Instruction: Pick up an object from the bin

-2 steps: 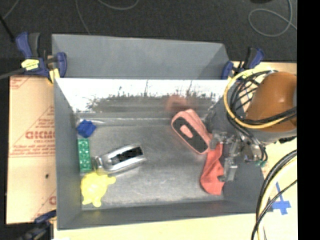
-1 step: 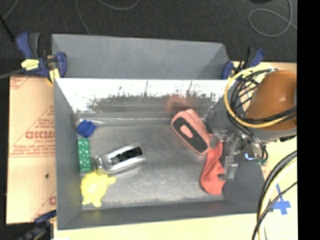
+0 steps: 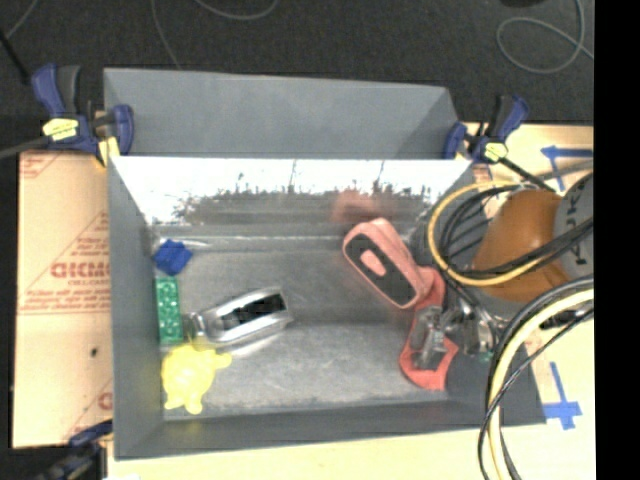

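Observation:
My gripper (image 3: 438,334) hangs low at the bin's right side, close to the right wall. Just below it lies a red curved piece (image 3: 423,371), at or against the gripper's tip; whether it is gripped is hidden. A pink oblong thing with a black oval inset (image 3: 381,264) lies tilted just up and left of the gripper, its right end reaching toward the gripper's body.
A silver and black gadget (image 3: 240,317) lies in the left half of the bin. A green studded brick (image 3: 167,309), a blue block (image 3: 172,257) and a yellow soft toy (image 3: 189,374) sit along the left wall. The arm's orange cover and cables crowd the right rim.

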Robot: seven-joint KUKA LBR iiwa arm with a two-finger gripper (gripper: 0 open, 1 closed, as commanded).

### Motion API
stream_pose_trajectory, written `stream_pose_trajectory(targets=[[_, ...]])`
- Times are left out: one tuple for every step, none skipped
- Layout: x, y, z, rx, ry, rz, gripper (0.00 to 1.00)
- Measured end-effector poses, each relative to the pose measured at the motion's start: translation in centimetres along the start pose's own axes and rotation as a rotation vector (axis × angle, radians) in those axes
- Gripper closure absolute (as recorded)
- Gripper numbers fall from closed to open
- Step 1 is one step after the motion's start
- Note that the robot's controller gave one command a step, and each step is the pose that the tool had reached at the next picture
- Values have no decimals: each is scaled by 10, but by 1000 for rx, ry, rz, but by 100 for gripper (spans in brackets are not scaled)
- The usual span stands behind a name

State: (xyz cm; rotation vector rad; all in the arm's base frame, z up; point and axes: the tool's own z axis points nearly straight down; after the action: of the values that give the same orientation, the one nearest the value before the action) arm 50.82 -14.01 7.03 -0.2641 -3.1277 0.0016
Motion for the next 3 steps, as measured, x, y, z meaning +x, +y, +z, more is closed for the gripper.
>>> stream_pose_trajectory(targets=[[0, 0, 0, 0, 0, 0, 100], [6, -2, -24, 0, -1, 10, 100], [4, -4, -43, 0, -7, 20, 100]])
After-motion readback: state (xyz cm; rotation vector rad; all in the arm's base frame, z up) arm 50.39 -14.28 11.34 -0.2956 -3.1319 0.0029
